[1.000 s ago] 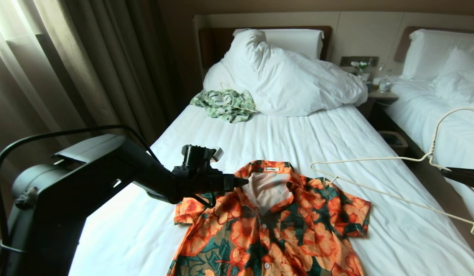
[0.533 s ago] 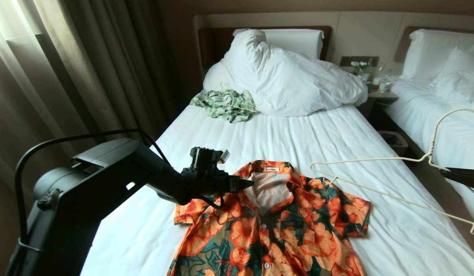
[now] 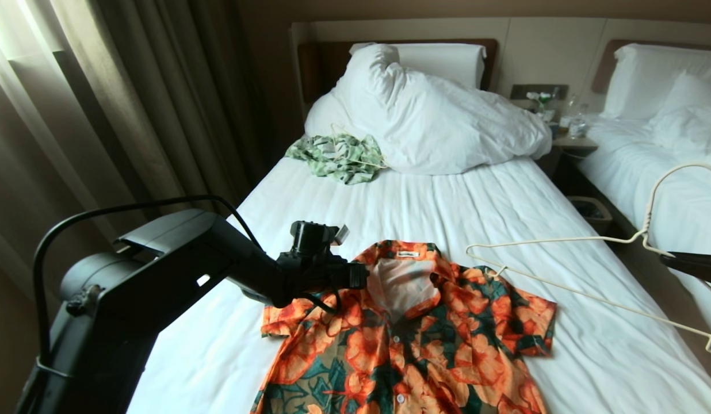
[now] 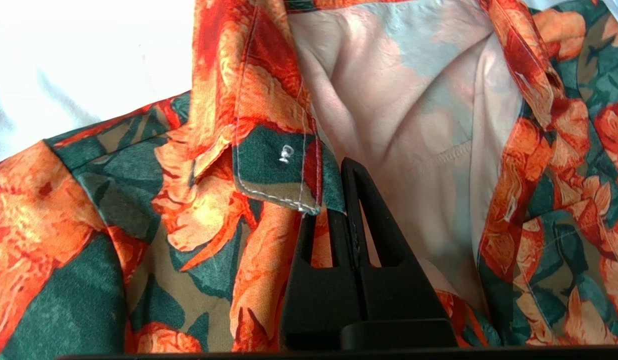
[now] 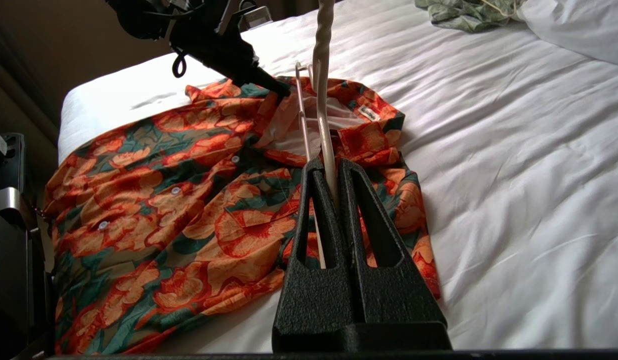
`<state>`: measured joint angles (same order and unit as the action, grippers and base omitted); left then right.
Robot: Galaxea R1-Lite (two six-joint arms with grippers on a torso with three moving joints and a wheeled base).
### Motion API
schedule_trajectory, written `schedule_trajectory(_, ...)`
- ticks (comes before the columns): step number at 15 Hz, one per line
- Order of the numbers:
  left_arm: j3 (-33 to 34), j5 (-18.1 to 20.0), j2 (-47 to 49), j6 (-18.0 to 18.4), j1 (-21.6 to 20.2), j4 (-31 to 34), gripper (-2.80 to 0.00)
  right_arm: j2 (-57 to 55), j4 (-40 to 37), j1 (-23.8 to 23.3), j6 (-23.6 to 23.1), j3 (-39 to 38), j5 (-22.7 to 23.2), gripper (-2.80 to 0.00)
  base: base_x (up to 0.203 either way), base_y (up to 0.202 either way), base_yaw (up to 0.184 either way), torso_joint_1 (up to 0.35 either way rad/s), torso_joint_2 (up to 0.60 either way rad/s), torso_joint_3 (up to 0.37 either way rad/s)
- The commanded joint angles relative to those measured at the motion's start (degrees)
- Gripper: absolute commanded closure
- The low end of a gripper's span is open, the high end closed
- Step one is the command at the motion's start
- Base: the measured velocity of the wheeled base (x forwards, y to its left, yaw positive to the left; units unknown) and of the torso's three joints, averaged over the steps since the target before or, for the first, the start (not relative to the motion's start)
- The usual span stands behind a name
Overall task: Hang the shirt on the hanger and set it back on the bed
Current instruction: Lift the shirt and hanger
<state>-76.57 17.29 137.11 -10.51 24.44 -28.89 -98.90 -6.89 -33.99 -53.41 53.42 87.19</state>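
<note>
The orange-flowered shirt point(image 3: 424, 345) lies flat, front up and collar open, on the white bed point(image 3: 447, 195). My left gripper point(image 3: 364, 275) is at the collar's left side. In the left wrist view the left gripper point(image 4: 339, 200) is shut, with the collar edge point(image 4: 279, 170) caught between its fingers and draped over one tip. The cream hanger point(image 3: 562, 238) hangs in the air over the bed's right side, one end reaching the shirt's right shoulder. My right gripper point(image 5: 334, 167) is shut on the hanger point(image 5: 323, 75) just below its hook, and shows at the head view's right edge point(image 3: 669, 259).
A pale green-and-white shirt point(image 3: 338, 156) lies bunched by the white duvet point(image 3: 430, 121) at the bed's head. Curtains point(image 3: 131, 86) hang on the left. A second bed point(image 3: 666, 172), a nightstand point(image 3: 568, 141) and a bin point(image 3: 588, 211) are on the right.
My left arm has edged right towards the collar, and its fingertips are now tucked in at the collar's edge. The right arm and the hanger have not moved.
</note>
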Motion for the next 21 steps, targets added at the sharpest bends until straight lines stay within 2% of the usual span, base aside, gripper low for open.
schedule_trajectory(1,-0.1,0.1,-0.2,-0.8,0.0,-0.3,0.00,-1.7,-0.1,0.2,-0.3,0.1,0.5,0.00,0.000,0.000,0.000,0.000,0.00,0.000)
schedule_trajectory(3,0.4,0.0,-2.0,-3.0,0.3,-0.4,0.00,-4.9,-0.1,0.7,-0.2,0.9,0.5,0.00,0.000,0.000,0.000,0.000,0.00,0.000)
schedule_trajectory(6,3.2,0.0,-7.3,-4.0,0.4,-0.2,0.00,-8.9,0.0,2.9,-0.1,1.6,0.5,0.00,0.000,0.000,0.000,0.000,0.00,0.000)
schedule_trajectory(9,10.2,-0.4,-14.5,-4.0,1.9,-0.3,0.00,-10.6,0.7,5.8,-0.1,1.3,0.5,0.00,0.000,0.000,0.000,0.000,0.00,0.000)
schedule_trajectory(12,12.7,-1.4,-19.0,-3.9,2.8,-0.3,0.00,-11.3,1.1,14.0,2.3,5.4,0.5,0.00,0.000,0.000,0.000,0.000,0.00,0.000)
schedule_trajectory(15,13.2,-1.4,-21.2,-4.0,4.7,-0.1,0.00,-11.8,1.2,18.6,3.7,7.6,0.1,0.00,0.000,0.000,0.000,0.000,0.00,0.000)
schedule_trajectory(21,15.3,-1.8,-24.6,-4.1,7.4,-0.4,0.00,-16.0,1.1,19.0,5.2,10.6,-2.4,0.00,0.000,0.000,0.000,0.000,0.00,0.000)
